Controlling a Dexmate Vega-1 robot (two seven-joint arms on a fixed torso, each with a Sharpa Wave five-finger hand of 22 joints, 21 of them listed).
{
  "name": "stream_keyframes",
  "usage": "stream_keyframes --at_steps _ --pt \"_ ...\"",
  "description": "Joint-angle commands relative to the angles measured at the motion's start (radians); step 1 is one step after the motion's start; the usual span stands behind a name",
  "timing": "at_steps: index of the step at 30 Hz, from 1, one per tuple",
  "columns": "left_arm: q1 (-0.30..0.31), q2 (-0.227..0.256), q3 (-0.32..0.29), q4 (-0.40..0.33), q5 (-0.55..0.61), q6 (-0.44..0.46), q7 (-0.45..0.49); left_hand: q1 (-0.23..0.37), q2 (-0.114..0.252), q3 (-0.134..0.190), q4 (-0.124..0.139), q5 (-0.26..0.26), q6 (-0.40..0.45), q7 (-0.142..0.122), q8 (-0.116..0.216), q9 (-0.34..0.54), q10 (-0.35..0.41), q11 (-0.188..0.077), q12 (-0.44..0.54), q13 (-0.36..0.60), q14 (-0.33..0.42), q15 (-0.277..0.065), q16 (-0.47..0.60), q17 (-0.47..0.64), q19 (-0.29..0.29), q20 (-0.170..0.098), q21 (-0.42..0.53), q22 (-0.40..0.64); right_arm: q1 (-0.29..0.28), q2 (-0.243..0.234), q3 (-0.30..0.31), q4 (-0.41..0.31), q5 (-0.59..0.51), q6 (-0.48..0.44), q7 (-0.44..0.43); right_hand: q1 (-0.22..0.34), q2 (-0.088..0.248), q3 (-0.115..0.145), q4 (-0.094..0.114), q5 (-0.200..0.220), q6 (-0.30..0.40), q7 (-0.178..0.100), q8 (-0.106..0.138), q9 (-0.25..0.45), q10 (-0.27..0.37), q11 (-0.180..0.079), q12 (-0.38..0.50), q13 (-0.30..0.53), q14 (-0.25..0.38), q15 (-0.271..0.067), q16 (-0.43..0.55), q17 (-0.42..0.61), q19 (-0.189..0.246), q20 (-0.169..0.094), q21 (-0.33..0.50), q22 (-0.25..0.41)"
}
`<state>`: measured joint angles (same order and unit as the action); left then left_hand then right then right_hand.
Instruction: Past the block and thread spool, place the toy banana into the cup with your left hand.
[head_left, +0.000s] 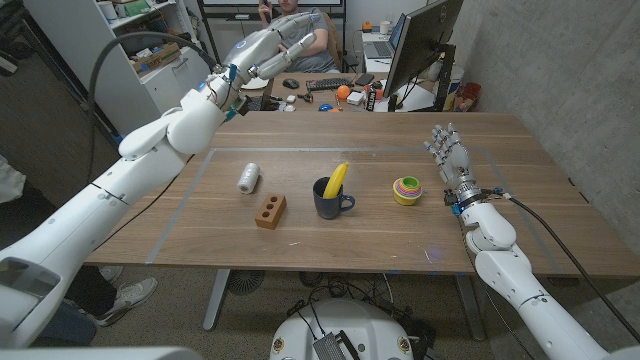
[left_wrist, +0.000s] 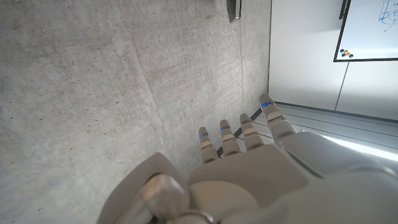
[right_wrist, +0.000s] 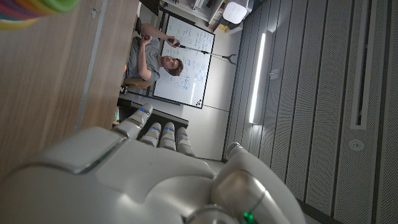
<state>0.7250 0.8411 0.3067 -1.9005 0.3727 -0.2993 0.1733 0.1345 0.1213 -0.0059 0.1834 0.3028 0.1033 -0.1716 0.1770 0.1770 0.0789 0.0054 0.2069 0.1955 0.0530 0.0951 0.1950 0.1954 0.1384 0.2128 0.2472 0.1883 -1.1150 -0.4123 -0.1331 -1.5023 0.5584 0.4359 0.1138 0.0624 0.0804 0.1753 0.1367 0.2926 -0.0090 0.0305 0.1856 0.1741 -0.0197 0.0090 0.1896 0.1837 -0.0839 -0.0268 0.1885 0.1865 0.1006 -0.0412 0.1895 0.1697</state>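
Toy banana (head_left: 337, 179) stands in cup (head_left: 329, 198), long axis near upright, tip leaning up-right. Left hand (head_left: 268, 52) raised well beyond it, fingers extended, holding nothing. Right hand (head_left: 448, 153) fingers apart, near stacked rings (head_left: 406, 190).

Stacked rainbow rings (head_left: 406, 189), seated person (head_left: 300, 35)

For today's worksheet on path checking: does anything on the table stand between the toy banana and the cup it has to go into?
Nothing does: the toy banana already stands tilted inside the cup. The block and thread spool lie to the cup's left. The left hand is raised above the table's far edge, holding nothing.
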Motion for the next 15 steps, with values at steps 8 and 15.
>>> stream_keyframes --at_steps 8,15 --pt "-0.020 -0.013 0.005 0.020 -0.045 -0.015 -0.061 -0.020 0.038 -0.005 -0.004 -0.009 -0.010 0.007 0.001 0.001 -0.007 0.002 -0.004 0.002 -0.001 0.008 -0.003 0.000 -0.013 0.003 -0.010 0.001 0.013 0.006 -0.003 0.012 0.000 -0.007 0.002 0.001 -0.008 -0.003 -0.001 0.007 0.000 0.005 0.002 0.004 0.002 0.004 0.002 0.002 -0.002 0.006 0.002 0.000 -0.004 -0.008 0.004 0.003" --pt "-0.021 -0.018 0.006 0.029 -0.049 -0.016 -0.061 -0.025 0.036 -0.006 -0.005 -0.010 -0.014 0.006 0.001 0.001 -0.008 0.003 -0.004 0.002 -0.002 0.007 -0.003 -0.001 -0.017 0.003 -0.013 0.001 0.013 0.005 0.000 0.019 0.001 -0.006 0.007 0.001 -0.008 -0.004 -0.001 0.008 -0.001 0.006 0.002 0.005 0.001 0.004 0.002 0.002 -0.001 0.006 0.002 -0.001 -0.004 -0.008 0.004 0.003"
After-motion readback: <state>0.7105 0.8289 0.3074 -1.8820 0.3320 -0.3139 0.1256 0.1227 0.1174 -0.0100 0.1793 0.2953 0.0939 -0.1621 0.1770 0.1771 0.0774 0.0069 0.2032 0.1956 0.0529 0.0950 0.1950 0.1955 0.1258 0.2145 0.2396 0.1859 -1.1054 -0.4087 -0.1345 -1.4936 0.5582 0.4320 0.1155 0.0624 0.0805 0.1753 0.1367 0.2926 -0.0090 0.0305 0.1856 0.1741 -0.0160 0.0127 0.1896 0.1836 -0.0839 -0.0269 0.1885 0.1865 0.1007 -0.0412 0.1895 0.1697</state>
